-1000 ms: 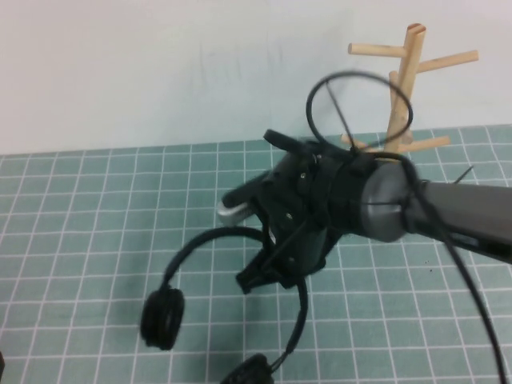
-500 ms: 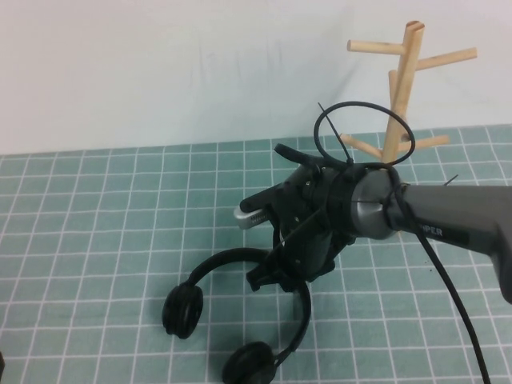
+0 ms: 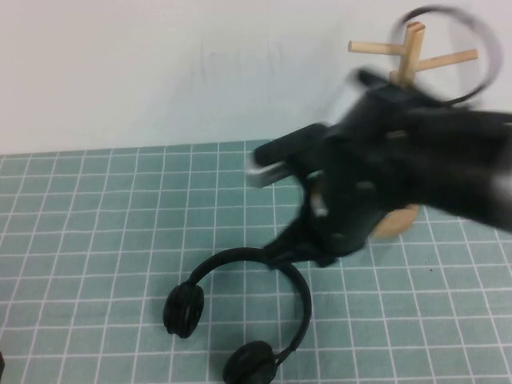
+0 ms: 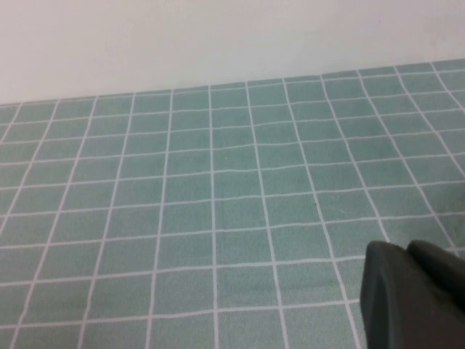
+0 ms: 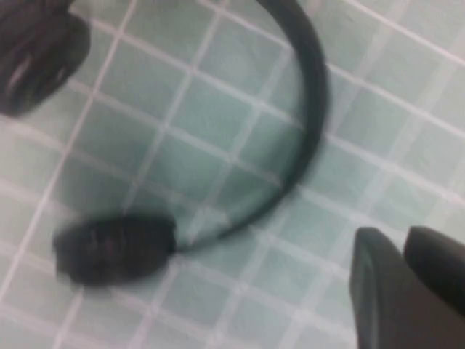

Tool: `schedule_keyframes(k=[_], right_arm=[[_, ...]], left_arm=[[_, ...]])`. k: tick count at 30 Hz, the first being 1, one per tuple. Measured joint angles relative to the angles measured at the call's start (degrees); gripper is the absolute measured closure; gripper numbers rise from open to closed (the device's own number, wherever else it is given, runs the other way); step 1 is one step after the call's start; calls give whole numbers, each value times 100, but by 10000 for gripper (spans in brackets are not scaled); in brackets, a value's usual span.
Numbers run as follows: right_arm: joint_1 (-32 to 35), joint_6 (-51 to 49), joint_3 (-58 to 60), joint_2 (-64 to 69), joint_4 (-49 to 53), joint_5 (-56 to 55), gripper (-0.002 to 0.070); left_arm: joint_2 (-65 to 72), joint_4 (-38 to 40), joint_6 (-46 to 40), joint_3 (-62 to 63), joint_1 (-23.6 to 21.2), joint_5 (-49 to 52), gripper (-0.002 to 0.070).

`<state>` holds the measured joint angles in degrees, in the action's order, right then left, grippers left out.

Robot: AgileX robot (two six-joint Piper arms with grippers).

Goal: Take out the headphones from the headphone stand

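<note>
I've got the headphones [image 3: 240, 316] lying flat on the green grid table [image 3: 96, 240], off the headphone stand [image 3: 410, 60], which stands upright at the far right behind my right arm. Headband arch opens toward the near-left; one ear cup sits left, the other at the near edge. Long axis of the band runs roughly left cup to near cup, diagonal across the grid.

Right hand [image 3: 276, 248] hangs just above and beyond the top of the headband, apart from it as far as I can see. It is blurred in the high view, and the right wrist view shows only two dark fingertips over bare grid beside the band [image 5: 305, 109], so I can't tell if the fingers are apart or together. It holds nothing.

Left hand [image 4: 414, 298] sits low over bare table, well apart from everything; finger state unclear too.

Right arm is clearly the nearer one. I judge the removal done.
</note>
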<state>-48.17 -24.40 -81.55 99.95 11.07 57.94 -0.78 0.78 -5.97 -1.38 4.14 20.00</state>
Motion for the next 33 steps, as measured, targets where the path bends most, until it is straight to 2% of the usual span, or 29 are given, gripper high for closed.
schedule_keyframes(k=[4, 11, 18, 25, 28, 33], right_arm=[[0, -91, 665, -1151, 0, 358, 673], [0, -111, 1586, -3099, 0, 852, 682], [0, -100, 1704, -4652, 80, 1310, 682], [-72, 185, 1870, -5586, 503, 1398, 682], [310, 422, 2312, -5839, 445, 944, 682], [1759, 949, 3695, -6362, -484, -933, 682]], left_arm=[[0, 0, 0, 0, 0, 0, 675], [0, 0, 0, 0, 0, 0, 675], [0, 0, 0, 0, 0, 0, 675], [0, 0, 0, 0, 0, 0, 675], [0, 0, 0, 0, 0, 0, 675], [0, 0, 0, 0, 0, 0, 675]])
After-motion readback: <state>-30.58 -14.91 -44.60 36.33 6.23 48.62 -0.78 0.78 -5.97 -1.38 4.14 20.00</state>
